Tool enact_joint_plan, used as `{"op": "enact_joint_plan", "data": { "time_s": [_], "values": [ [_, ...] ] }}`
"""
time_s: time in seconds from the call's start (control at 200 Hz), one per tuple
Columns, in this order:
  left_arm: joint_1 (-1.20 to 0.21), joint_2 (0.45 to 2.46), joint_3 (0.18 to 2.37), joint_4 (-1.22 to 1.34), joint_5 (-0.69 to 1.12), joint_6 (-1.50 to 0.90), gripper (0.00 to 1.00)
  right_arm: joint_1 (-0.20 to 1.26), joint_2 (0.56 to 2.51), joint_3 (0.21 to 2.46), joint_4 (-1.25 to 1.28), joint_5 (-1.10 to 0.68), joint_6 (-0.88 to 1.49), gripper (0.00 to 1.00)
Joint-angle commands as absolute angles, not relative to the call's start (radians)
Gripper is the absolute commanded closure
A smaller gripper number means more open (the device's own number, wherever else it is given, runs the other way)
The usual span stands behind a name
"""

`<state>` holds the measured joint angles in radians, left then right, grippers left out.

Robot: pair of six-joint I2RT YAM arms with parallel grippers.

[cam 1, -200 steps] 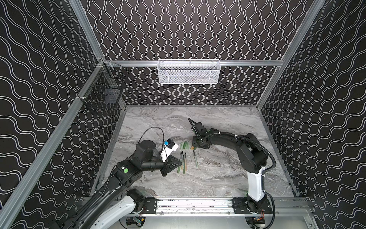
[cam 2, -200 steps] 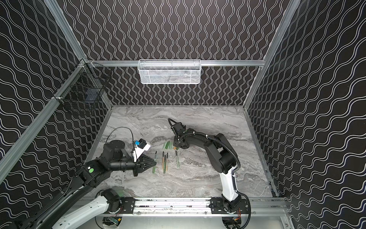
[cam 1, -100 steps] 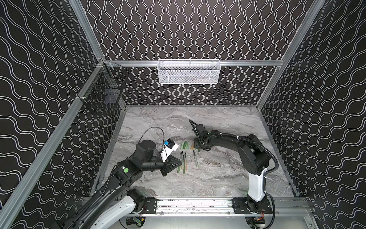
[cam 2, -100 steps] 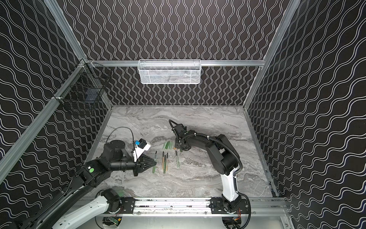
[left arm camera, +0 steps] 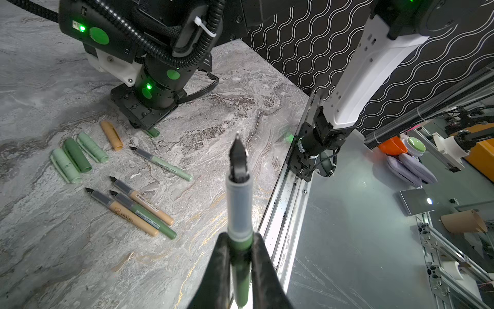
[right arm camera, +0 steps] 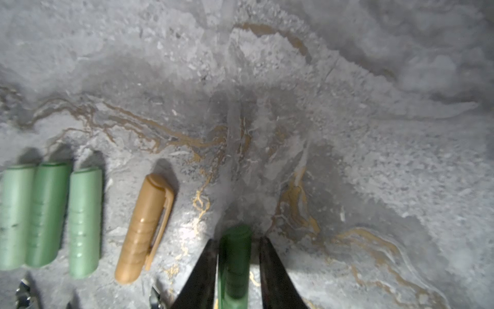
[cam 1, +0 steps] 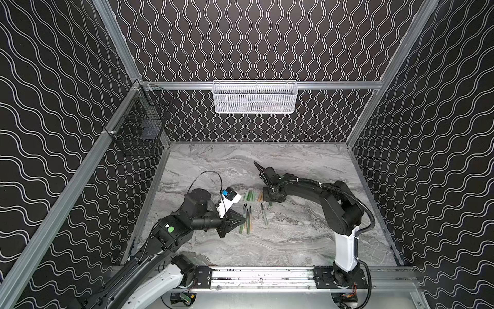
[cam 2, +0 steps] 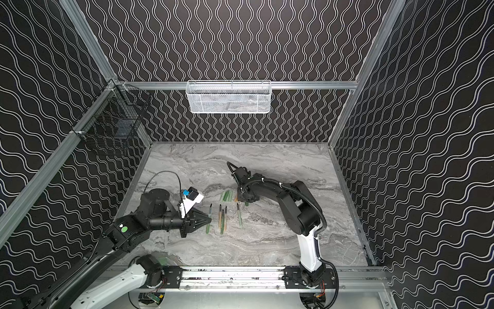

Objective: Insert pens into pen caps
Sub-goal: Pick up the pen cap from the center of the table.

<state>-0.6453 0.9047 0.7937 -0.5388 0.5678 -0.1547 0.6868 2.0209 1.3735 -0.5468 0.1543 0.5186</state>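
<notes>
While the thin dark-green pen (left arm camera: 238, 208) is kept pinched by the left gripper (left arm camera: 239, 238), the right gripper (right arm camera: 238, 240) has been lowered astride the stubby dark-green pen cap (right arm camera: 235, 267) on the marble tabletop (right arm camera: 347, 133), fingers slightly apart; pickup prob. next.

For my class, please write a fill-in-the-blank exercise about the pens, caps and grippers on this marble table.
1. The left gripper holds a pen with a dark ____ barrel.
2. Loose on the table lie ____ more pens.
3. Beside three green caps lies one cap coloured ____.
4. Counting the dark green cap between the jaws of the right gripper, ____ caps are in view.
Missing words: green; four; tan-orange; five.
</notes>
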Motion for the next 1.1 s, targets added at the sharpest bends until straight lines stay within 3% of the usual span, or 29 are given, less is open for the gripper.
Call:
{"op": "enact_joint_plan", "data": {
  "time_s": [0.0,0.395,0.906,1.096],
  "values": [
    [-0.643,0.902,0.796,-0.512,0.559,-0.147,1.0,0.689,2.038,1.386,-0.621,0.125,0.51,0.72],
    [-0.643,0.908,0.793,-0.5,0.561,-0.158,1.0,0.69,2.05,1.413,-0.641,0.091,0.472,0.86],
    [-0.643,0.989,0.78,-0.392,0.582,-0.251,1.0,0.683,1.904,1.321,-0.551,0.052,0.434,0.89],
    [-0.648,1.056,0.746,-0.248,0.61,-0.327,1.0,0.653,1.71,1.166,-0.36,-0.04,0.397,0.9]
  ]
}}
